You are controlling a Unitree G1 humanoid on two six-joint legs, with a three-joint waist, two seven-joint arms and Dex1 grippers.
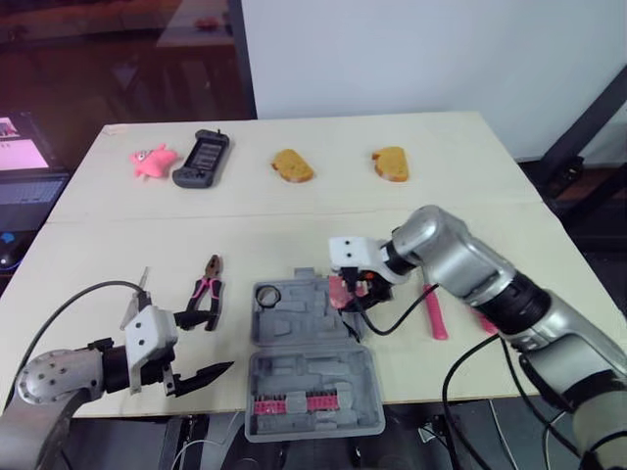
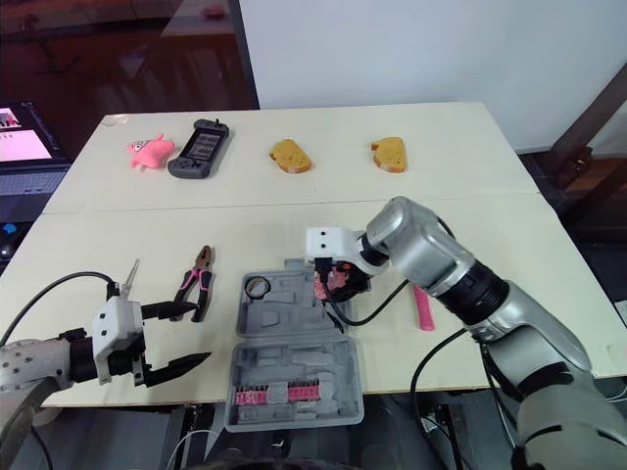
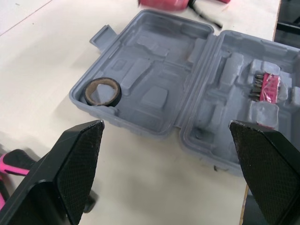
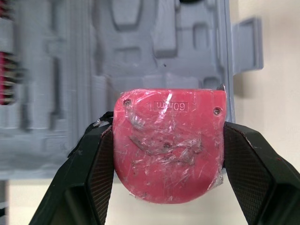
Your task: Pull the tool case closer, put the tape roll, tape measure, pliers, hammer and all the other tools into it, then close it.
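I have the grey tool case (image 1: 294, 328) lying open on the table (image 1: 294, 215), close to the near edge. Its hinge runs left to right, so the opened case stretches away from me. The far half holds the black tape roll (image 1: 268, 293), lying flat in its far left corner. The near half carries a strip of pink bits (image 1: 291, 402).

My right gripper (image 4: 168, 140) hangs over the far right part of the case, its two fingers clamped on the flanks of the red tape measure (image 1: 339, 291). The tape measure's broad flat face is turned toward the wrist camera.

My left gripper (image 2: 194, 333) sits low near the front left of the table, fingers spread wide with nothing between them, pointing right toward the case.

The pink-handled pliers (image 1: 204, 294) lie just left of the case, nose pointing away from me and handles toward me. The hammer (image 1: 434, 313) lies right of the case, its pink handle running roughly front to back, partly behind my right arm.

Along the far side sit a pink starfish toy (image 1: 152, 160), a black handheld device (image 1: 202, 157) and two toast slices (image 1: 292, 164) (image 1: 390, 163).
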